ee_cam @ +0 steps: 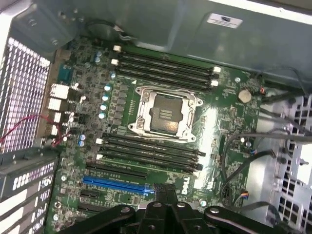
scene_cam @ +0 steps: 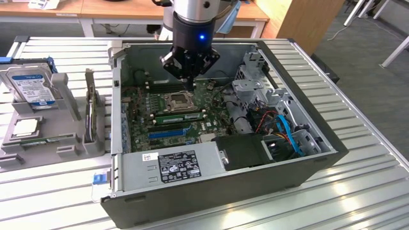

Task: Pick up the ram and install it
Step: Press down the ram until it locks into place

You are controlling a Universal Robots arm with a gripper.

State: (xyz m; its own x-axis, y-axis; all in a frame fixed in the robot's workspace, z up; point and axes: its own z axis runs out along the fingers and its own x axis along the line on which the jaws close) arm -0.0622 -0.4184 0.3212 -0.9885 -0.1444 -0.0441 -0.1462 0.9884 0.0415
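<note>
**Gripper inside the open case, a ram stick lying in the holder**

The arm hangs over the open computer case (scene_cam: 307,143), which sits in the middle of the bench (scene_cam: 357,191). Its gripper (scene_cam: 187,82) is lowered among the case walls, well above the board on the near side of the processor socket (scene_cam: 177,100). In the wrist view the gripper (ee_cam: 165,191) has its fingers drawn narrow, close together, and I can see nothing held between them.

The ram (scene_cam: 48,140), a thin green stick, lies flat in the grey holder (scene_cam: 70,143) near the bench's edge on the exterior view's left. It is well apart from the gripper and just beside the square silver processor chip (scene_cam: 24,127). The hard drive (scene_cam: 30,86) with its blue-and-white label stands at the holder's far end.

On the motherboard (ee_cam: 229,112) a second green strip (scene_cam: 179,117) shows among the slots on the near side of the socket. I cannot tell whether it is a seated module. The socket (ee_cam: 165,114) is empty, its frame shut down flat.
</note>
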